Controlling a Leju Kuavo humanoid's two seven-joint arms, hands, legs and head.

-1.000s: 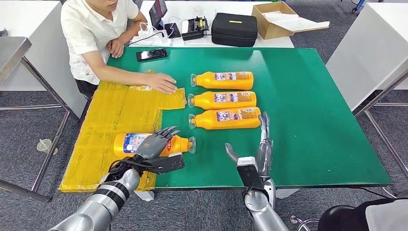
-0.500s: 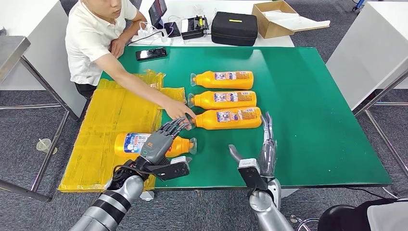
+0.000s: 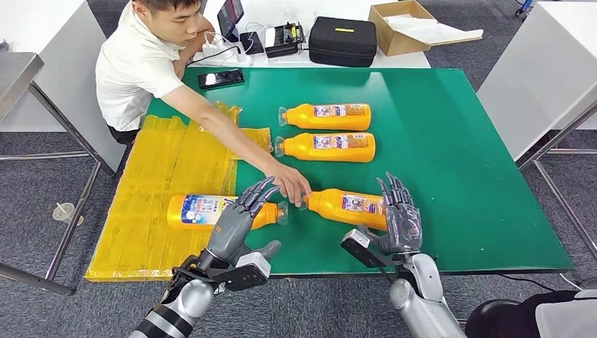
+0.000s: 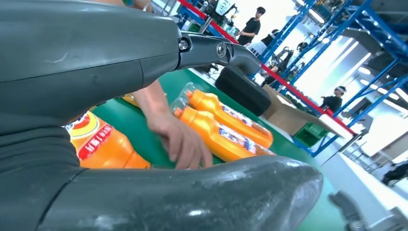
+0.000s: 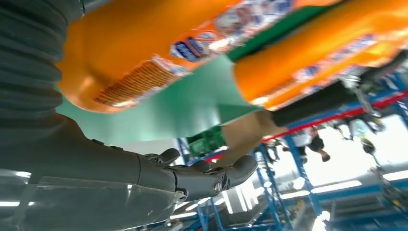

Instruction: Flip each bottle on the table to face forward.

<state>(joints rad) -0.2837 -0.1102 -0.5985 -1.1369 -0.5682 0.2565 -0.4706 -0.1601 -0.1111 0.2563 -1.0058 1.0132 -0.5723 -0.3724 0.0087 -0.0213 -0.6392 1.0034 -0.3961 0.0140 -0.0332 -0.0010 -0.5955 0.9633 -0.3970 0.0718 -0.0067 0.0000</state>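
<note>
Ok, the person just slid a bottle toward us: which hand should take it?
Right. The right hand is open right at that bottle's base end, while the left hand hovers over the other bottle on the yellow sheet.

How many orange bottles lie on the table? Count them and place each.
4: two far bottles side by side on the green; one near bottle at the right hand; one on the yellow sheet, under the left hand.

Grey carpet floor; white tables at upper left and right; green table centre; blue racking.
</note>
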